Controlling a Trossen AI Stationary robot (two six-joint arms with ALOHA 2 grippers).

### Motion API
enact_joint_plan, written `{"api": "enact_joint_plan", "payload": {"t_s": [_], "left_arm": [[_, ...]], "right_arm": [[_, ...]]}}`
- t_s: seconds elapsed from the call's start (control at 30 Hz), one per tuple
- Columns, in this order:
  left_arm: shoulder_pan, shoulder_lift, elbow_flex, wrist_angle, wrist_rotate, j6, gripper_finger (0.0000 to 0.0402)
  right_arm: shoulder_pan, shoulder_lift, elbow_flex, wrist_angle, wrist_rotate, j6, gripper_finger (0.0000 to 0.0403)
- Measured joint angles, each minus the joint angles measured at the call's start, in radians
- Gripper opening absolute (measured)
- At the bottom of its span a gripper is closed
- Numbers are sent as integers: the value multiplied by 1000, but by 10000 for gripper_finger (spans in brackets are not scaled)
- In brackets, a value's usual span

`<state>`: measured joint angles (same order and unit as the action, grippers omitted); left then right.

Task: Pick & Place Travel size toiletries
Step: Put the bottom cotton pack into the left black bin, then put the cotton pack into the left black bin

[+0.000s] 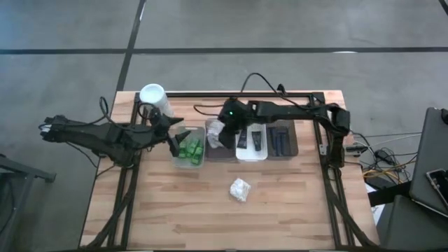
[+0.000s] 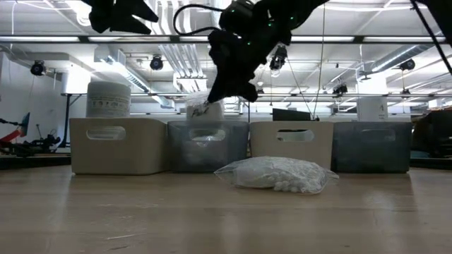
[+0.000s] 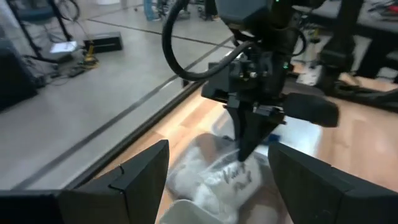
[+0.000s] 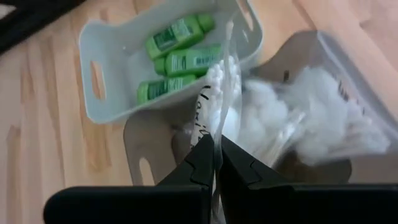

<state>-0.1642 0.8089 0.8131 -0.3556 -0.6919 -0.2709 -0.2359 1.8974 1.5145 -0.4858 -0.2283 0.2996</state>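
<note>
Two dark jointed arms trail black cables; one bears a green light.

Lab hall: ceiling strip lights (image 2: 395,39), concrete floor (image 1: 63,28)

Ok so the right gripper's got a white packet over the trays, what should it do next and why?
Probably open and let go: the right gripper pinches the packet at its edge, hanging over the second tray, which already holds white packets.
</note>
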Motion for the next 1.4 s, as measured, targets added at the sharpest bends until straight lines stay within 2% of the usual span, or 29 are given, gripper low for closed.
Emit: {"api": "enact_joint_plan", "payload": {"t_s": [0.07, 0.3, 0.4, 0.6, 0.87, 0.93, 1.13, 1.4], "left_arm": [[37, 0, 0, -5, 19, 23, 278], [172, 7, 0, -5, 215, 68, 278], [209, 11, 0, -5, 252, 83, 278], [233, 13, 0, -5, 294, 86, 278], [243, 25, 0, 17, 317, 139, 278], [252, 33, 0, 34, 344, 156, 278], [285, 88, 0, 61, 454, 168, 277], [289, 178, 0, 81, 556, 222, 277]], "right_arm": [[-6, 28, 29, -9, -13, -9, 8], [-14, 145, 93, -138, -34, -19, 9], [-15, 164, 99, -161, 11, -16, 24], [-13, 126, 100, -163, 137, -23, 106], [7, 21, 101, -199, 221, 5, 219], [28, -17, 101, -264, 252, 41, 236], [136, -66, 99, -455, 233, 235, 264], [373, -65, 67, -482, 255, 444, 269]]}}
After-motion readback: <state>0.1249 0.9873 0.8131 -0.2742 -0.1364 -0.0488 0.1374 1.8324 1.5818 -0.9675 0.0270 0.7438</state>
